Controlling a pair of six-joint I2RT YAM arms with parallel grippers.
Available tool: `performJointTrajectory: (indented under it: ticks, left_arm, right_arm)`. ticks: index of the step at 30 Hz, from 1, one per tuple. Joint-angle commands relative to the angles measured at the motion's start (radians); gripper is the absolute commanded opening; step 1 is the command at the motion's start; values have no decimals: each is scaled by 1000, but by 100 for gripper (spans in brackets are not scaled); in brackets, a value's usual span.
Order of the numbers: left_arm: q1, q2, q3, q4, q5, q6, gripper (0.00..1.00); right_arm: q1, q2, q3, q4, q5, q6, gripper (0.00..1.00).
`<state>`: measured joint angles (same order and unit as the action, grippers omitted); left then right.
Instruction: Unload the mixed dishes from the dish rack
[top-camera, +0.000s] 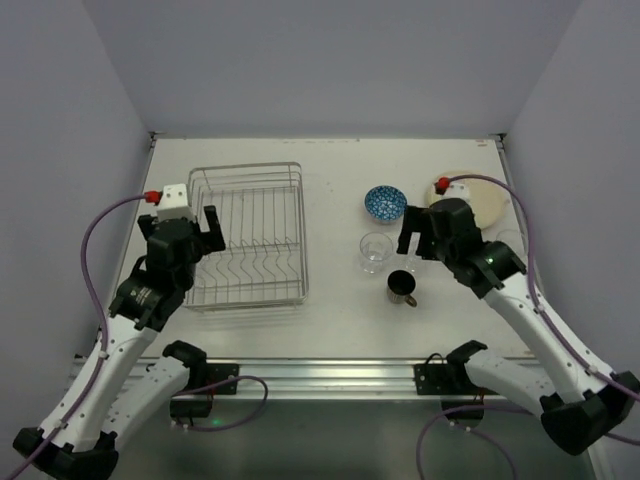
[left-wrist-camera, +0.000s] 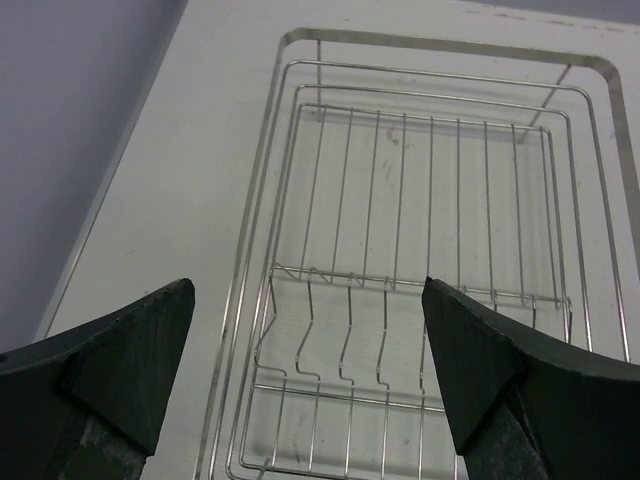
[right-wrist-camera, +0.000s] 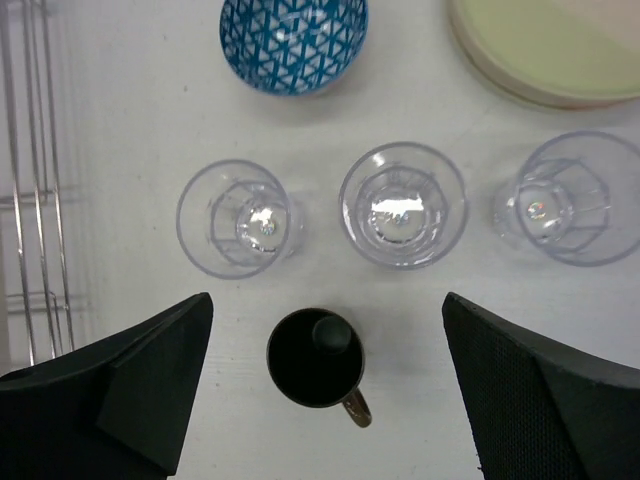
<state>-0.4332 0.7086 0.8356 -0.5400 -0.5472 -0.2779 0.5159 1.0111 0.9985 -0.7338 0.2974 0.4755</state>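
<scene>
The silver wire dish rack (top-camera: 250, 235) stands at the left with nothing in it; it fills the left wrist view (left-wrist-camera: 440, 44). My left gripper (top-camera: 205, 232) hovers open over its near left part (left-wrist-camera: 308, 285). The dishes stand on the table at the right: a blue-patterned bowl (top-camera: 385, 203) (right-wrist-camera: 293, 40), cream plates (top-camera: 488, 205) (right-wrist-camera: 545, 50), four clear glasses (right-wrist-camera: 238, 218) (right-wrist-camera: 403, 204) (right-wrist-camera: 566, 196), and a dark brown mug (top-camera: 402, 287) (right-wrist-camera: 316, 357). My right gripper (top-camera: 418, 238) is open and empty above the mug (right-wrist-camera: 327, 310).
The rack's right edge (right-wrist-camera: 30, 200) shows at the left of the right wrist view. The right arm covers part of the plates and some of the glasses in the top view. Grey walls close in the table on three sides.
</scene>
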Motion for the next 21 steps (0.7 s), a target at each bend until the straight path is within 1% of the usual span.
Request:
performJointTrajectory:
  ticks: [1,3,5,8,12,15,19,21]
  left_arm:
    - [91,-40,26,48,58,-35,100]
    - [91,-46,72,11,15,-41,100]
    - [91,-63,108,-53,-41,-52,100]
    - [91,-106,161,-98,-69,-29,100]
    - [91,-150,226,-147,-73,-3,100]
    - [91,-172,258,-199,-85,11,100]
    - [93,-227,264,-244,-74,23,100]
    - [91,-253,263,-261,-62,31,100]
  right_arm:
    - [-20,-168,52,16,156,-46,99]
    - [-20,-244,64,-18,173,-78,99]
    - [-19,-325,97,-83,230,-77,99]
    - [-20,-407,107,-148,302,-86,99]
    - [-20,-477,100,-222,328,-92,99]
    - [-20,-519,124,-288,335,-83,99]
    - [-20,-562,163,-369,348,-84,99]
    - [-20,-595,173,-375,371,-75,99]
